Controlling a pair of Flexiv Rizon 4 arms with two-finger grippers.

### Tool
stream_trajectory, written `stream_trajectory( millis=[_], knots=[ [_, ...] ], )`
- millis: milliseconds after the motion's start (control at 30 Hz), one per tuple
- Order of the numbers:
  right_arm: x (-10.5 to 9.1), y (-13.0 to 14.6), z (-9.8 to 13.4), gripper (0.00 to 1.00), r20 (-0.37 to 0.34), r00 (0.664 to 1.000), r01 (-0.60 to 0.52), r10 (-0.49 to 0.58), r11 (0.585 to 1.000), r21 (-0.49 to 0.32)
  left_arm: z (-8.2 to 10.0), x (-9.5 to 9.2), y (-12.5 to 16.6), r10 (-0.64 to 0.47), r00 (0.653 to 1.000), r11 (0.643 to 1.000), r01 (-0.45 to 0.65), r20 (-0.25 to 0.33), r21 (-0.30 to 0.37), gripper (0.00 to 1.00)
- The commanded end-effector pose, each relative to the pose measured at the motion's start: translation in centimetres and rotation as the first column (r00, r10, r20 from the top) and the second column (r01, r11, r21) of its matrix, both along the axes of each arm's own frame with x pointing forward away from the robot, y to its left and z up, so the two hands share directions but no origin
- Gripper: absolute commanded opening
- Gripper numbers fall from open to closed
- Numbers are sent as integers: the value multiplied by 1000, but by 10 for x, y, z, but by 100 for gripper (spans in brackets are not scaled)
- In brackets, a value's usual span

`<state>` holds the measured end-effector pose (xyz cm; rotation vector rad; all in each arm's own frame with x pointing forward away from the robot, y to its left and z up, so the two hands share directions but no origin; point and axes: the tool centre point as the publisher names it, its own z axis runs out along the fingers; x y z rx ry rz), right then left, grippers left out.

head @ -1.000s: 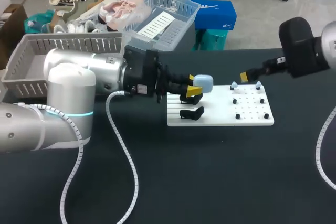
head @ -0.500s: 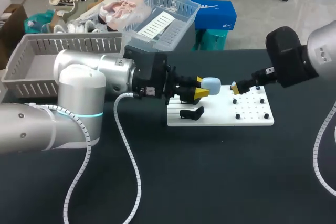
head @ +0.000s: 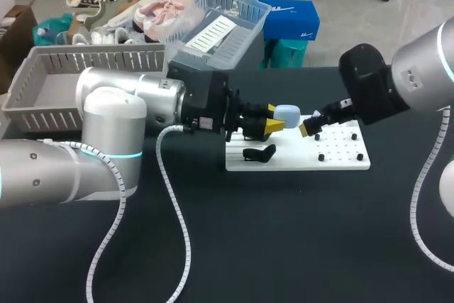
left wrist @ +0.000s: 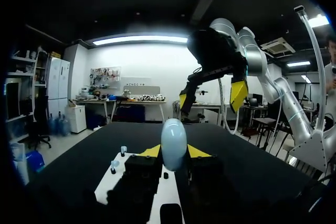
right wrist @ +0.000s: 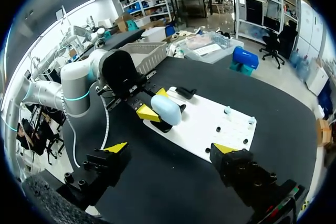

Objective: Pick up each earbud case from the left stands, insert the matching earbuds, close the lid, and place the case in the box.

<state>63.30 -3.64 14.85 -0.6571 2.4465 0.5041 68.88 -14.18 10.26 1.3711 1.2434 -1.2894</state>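
Observation:
A pale blue earbud case [head: 286, 113] is held above the left part of the white board [head: 340, 155], lid closed, with my left gripper [head: 273, 123] shut on its sides. In the left wrist view the case [left wrist: 174, 142] stands upright between the yellow tips. My right gripper [head: 310, 127] is open, just right of the case and above the board. From the right wrist, the case [right wrist: 167, 109] lies ahead of the wide-open gripper [right wrist: 170, 148]. Two pale earbuds [right wrist: 227, 110] sit on pegs at the board's far end.
A black stand [head: 259, 152] sits on the board below the case. Small black pegs [head: 352, 135] dot the board's right half. A grey basket [head: 42, 83] stands at the back left of the table, behind my left arm. Dark tabletop stretches along the front.
My right arm has swung left and down, bringing its open gripper close to the case. The left gripper has carried the case slightly right, then held still.

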Motion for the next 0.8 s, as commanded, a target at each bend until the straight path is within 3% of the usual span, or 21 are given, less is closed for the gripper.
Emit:
stream_trajectory(
  millis=[33, 800],
  knots=[
    [15, 8, -5, 100, -26, 999, -25, 26, 1000, 15, 0, 1, -1, -2, 1000, 1000, 2, 0, 0, 0],
    [46, 9, -18, 100, -58, 998, -8, 8, 1000, 1, 0, 1, -1, -2, 1000, 1000, 2, 0, 0, 0]
  ],
)
